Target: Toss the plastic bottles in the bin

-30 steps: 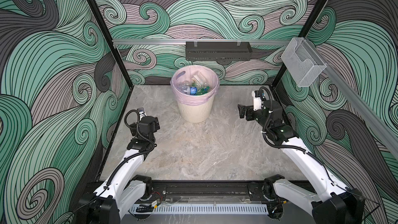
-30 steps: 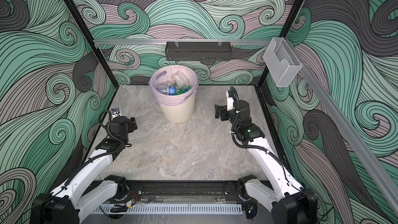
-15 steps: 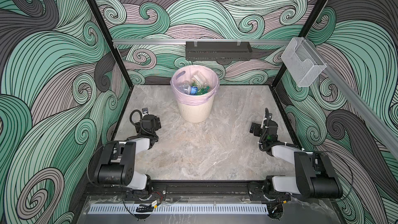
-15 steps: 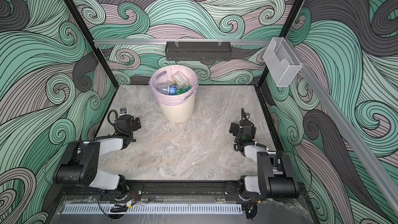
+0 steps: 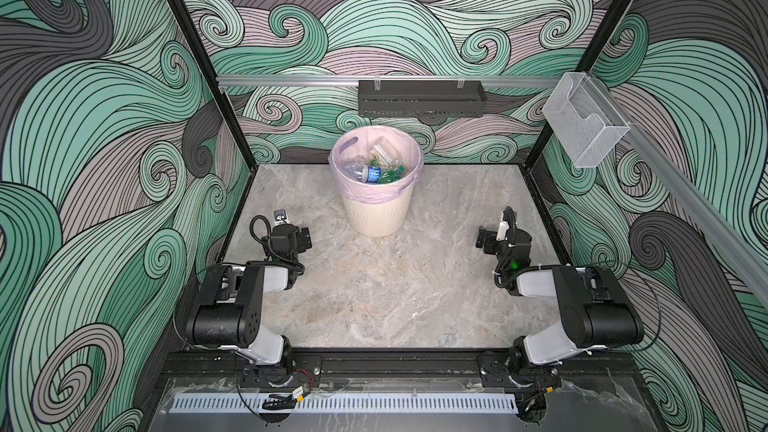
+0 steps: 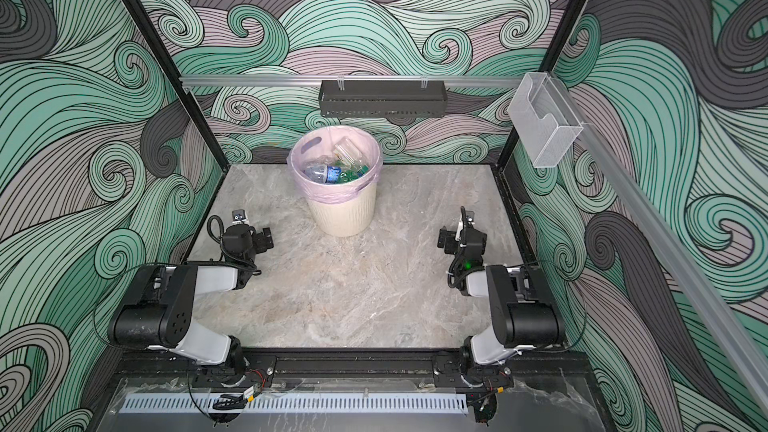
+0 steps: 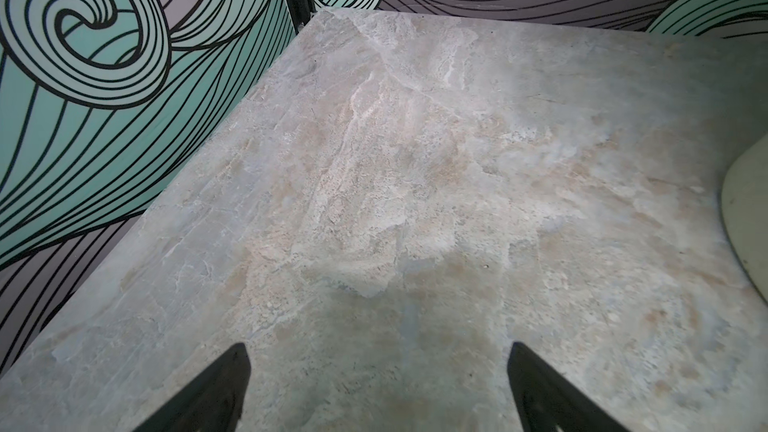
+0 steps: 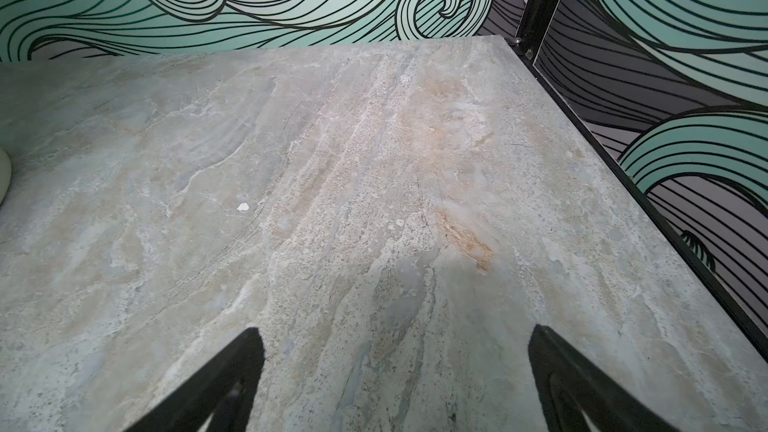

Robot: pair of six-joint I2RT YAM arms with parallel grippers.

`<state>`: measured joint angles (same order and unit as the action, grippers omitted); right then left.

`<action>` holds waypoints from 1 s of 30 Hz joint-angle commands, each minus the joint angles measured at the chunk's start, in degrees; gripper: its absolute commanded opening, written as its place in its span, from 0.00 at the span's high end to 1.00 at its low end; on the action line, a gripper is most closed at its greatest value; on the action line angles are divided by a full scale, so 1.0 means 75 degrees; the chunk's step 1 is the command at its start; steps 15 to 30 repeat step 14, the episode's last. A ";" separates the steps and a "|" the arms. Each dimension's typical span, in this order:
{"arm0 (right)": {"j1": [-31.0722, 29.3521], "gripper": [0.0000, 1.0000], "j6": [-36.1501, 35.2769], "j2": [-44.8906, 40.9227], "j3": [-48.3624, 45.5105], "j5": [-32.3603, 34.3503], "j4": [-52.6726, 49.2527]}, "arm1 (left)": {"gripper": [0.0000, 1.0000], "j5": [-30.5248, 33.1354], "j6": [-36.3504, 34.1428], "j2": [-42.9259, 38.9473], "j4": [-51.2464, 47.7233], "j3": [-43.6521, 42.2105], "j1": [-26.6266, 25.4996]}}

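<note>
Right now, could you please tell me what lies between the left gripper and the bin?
Nothing: only bare marble tabletop separates the left gripper from the bin, as both top views and the left wrist view show.

clear and green plastic bottles (image 5: 368, 171) heaped inside upright bin (image 5: 376, 218) – pink-lined

At rear centre of the tabletop (image 5: 374, 292), just before the back wall (image 5: 415, 27): bin (image 5: 376, 211), upright, with bottles (image 5: 374, 172) heaped inside. Above and behind the bin, on the back wall: tray (image 5: 419, 98). On the right wall (image 5: 685, 76), near the rear corner: box (image 5: 582, 126). Low over the tabletop, left of and before the bin: left pincer (image 5: 306, 239). Opposite, right of and before the bin: right pincer (image 5: 482, 238). Both clear of the bin, well apart from each other.
</note>
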<state>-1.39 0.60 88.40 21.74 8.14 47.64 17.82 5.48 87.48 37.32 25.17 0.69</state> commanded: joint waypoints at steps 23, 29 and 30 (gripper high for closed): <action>-0.0049 0.00 -0.0174 -0.0072 0.0143 -0.0095 0.0169 | 0.01 -0.0127 0.0008 -0.0024 0.0226 0.0183 0.0051; -0.0049 0.00 -0.0174 -0.0072 0.0143 -0.0095 0.0169 | 0.01 -0.0127 0.0008 -0.0024 0.0226 0.0183 0.0051; -0.0049 0.00 -0.0174 -0.0072 0.0143 -0.0095 0.0169 | 0.01 -0.0127 0.0008 -0.0024 0.0226 0.0183 0.0051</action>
